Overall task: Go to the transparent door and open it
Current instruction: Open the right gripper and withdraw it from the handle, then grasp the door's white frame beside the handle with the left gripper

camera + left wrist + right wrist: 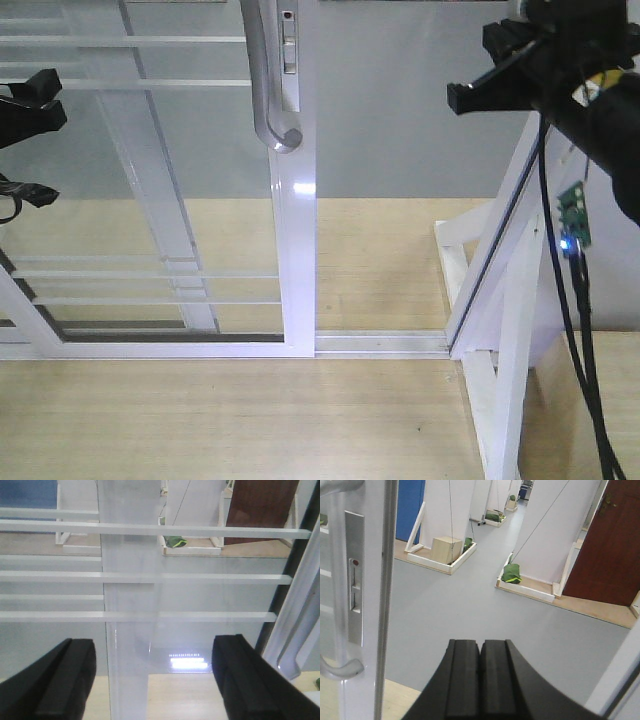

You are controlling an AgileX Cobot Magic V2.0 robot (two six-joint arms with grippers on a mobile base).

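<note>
Pale wooden flooring [200,420] is seen in the near part of the scene, and a grey floor [400,120] is seen beyond the glass; the transparent door [296,230] fills the left and middle of the front view, with its glossy white stile just left of centre; a curved silver handle [263,80] is mounted on that stile, beside a narrow lock plate [354,580] marked with a red dot; thin white horizontal bars [150,529] are laid across the glass. To the right of the stile a gap is left, across which a bottom track [385,345] is run to the slanted white support post [500,250]. The left gripper [157,680] is held at the left edge, facing the glass and bars, its fingers [65,680] set wide apart with nothing between them. The right gripper [480,675] is held high on the right, well apart from the handle, its fingers pressed together on nothing. A small green circuit board [572,212] with a blue light is hung beside black cables [580,330]. Through the gap a brown door [605,545] and a cardboard box [445,550] are seen farther off.
</note>
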